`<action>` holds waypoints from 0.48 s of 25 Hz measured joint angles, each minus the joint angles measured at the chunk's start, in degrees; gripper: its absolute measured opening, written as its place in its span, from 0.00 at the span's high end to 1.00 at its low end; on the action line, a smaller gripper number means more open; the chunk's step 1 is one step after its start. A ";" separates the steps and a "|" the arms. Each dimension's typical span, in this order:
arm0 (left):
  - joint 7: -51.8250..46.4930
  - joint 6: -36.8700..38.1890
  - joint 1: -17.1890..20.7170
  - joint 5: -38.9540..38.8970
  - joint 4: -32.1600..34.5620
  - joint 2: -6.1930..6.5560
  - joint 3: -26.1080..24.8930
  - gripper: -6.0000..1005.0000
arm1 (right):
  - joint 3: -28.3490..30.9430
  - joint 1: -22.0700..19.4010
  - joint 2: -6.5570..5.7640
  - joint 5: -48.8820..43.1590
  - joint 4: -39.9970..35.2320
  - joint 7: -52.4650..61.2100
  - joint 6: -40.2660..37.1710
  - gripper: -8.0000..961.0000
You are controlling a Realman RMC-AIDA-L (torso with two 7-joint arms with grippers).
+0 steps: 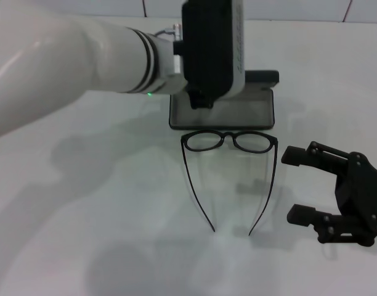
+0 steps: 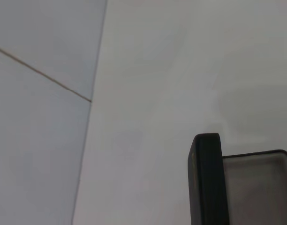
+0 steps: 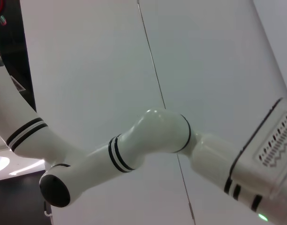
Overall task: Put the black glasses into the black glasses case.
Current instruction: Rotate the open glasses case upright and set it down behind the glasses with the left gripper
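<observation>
You have the white counter (image 1: pixel 84 203) in front of you, and over its far part reaches the left arm (image 1: pixel 65 55), the biggest thing in the head view; its wrist hangs above the black glasses case (image 1: pixel 262 114) and hides the left half of it. The left gripper (image 1: pixel 201 102) is behind this wrist block, so you cannot tell if it is open or closed. The case lies open at the far side of the counter, its long side going left to right; the left wrist view shows its grey lining and its raised edge close below the camera. Just in front of the case, near but not touching as far as I can see, lie the black glasses (image 1: pixel 228 140), unfolded, lenses toward the case and the two thin arms pointing back to you. The right gripper (image 1: pixel 299 185) is held well above the counter at the right, fingers spread open, empty, with its opening turned toward the right arm of the glasses. In my judgement the right gripper is the nearer one to the glasses: they lie to its left, and a move sideways and down would reach them.
</observation>
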 joint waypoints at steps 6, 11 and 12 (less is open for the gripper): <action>0.01 -2.70 -0.33 0.14 -2.74 -0.11 2.62 0.75 | 0.18 0.21 0.12 -0.03 -0.01 0.26 1.43 0.18; -0.18 -3.63 -0.39 0.06 -4.13 -0.28 2.90 0.75 | 0.26 0.52 0.18 -0.02 -0.12 0.35 2.04 0.19; -0.24 -3.83 -0.42 0.04 -4.38 -0.29 2.92 0.75 | 0.26 0.58 0.19 0.01 -0.12 0.36 2.10 0.19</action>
